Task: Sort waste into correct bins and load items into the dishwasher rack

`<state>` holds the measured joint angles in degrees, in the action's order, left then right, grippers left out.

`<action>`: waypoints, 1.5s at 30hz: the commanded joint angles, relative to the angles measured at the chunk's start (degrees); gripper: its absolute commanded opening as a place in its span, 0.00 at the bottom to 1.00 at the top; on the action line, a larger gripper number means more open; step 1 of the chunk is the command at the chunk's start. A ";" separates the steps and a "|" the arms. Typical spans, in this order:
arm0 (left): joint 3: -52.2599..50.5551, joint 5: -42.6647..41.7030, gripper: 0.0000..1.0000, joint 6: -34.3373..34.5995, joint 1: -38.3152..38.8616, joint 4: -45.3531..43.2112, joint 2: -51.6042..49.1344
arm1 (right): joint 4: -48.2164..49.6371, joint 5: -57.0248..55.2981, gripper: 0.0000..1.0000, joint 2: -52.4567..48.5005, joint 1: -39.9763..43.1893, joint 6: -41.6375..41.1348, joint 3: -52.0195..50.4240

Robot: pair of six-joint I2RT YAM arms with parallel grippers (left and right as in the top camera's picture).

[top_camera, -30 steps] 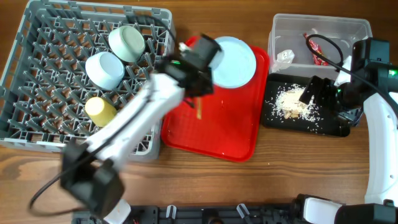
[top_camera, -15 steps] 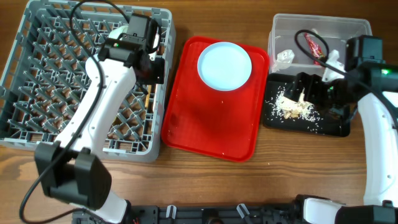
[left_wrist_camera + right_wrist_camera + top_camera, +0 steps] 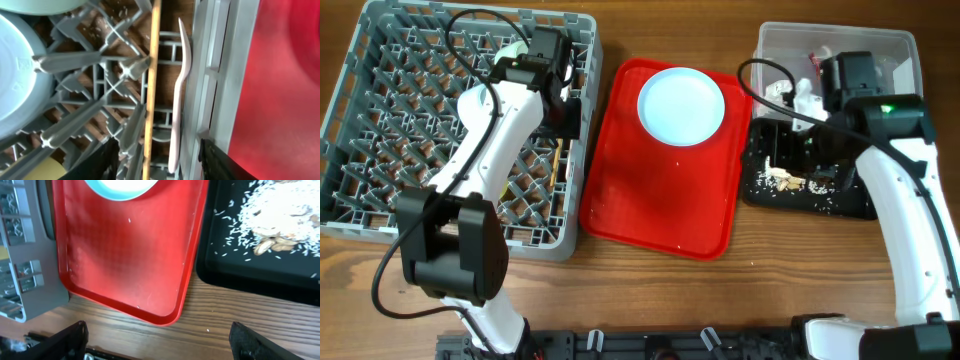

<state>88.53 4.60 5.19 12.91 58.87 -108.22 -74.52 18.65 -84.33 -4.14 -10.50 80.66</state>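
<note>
Wooden table [image 3: 800, 260] holds a grey rack [image 3: 380, 190], a red tray [image 3: 660, 200] bearing a plate [image 3: 681, 105], and a black tray [image 3: 250, 272] of scraps [image 3: 280, 215]. Left gripper [image 3: 162, 160], half open and empty, hangs over a chopstick [image 3: 151, 90] and spoon [image 3: 180, 95] lying in the rack. Right gripper [image 3: 157, 340] is wide, and empty too.

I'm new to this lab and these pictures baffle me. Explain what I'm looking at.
Two robot arms work at a wooden table, each ending in a two-finger claw. The overhead picture is shot from above; the other two come from cameras on the wrists. On the table sit a grey dish rack, a red tray carrying a blue plate, a black tray with food scraps, and a clear tub. The left claw hangs open over a chopstick and a white spoon lying in the rack. The right claw is open too, holding nothing, looking down on both trays.
</note>
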 commanded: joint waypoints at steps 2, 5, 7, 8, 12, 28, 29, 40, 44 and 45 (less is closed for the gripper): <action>-0.55 -0.76 0.47 4.50 -0.17 2.58 0.26 | 0.11 0.79 0.24 -1.84 -3.06 -0.17 -0.57; -0.55 -8.26 0.45 5.84 -0.17 2.16 3.34 | 0.42 0.79 0.04 -3.72 -6.45 -0.46 -0.94; -0.55 -9.09 0.44 7.43 -0.17 1.31 5.22 | 0.98 0.76 0.04 -4.90 -8.15 -1.18 -1.79; -0.55 -9.11 0.43 8.41 -0.17 0.90 6.62 | 2.16 0.79 0.04 -5.62 -9.73 -1.75 -3.28; -0.55 -9.09 0.42 8.79 -0.17 -0.39 13.57 | 7.04 0.74 0.04 -7.48 -14.25 -3.58 -11.23; -0.55 -9.09 0.43 8.79 -0.17 -1.22 16.35 | 29.97 -9.25 0.04 -9.09 -15.67 -18.32 -35.58; -0.55 -9.09 0.43 8.79 -0.17 -1.20 16.35 | 30.45 -10.71 0.04 -9.09 -15.65 -18.82 -35.58; -0.55 -9.09 0.44 8.81 -0.17 -1.18 16.35 | 30.45 -28.70 0.05 -9.09 -15.67 -23.54 -34.95; -0.55 -9.09 0.46 8.79 -0.17 -1.18 16.35 | 31.30 -29.81 0.04 -9.09 -15.67 -24.15 -34.32; -0.55 -9.09 0.46 8.81 -0.17 -1.20 16.35 | 31.50 -29.81 0.04 -9.09 -15.67 -24.04 -34.12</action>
<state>88.36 -3.62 13.23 12.69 57.82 -92.77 -43.40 -6.13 -92.31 -20.10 -33.43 46.22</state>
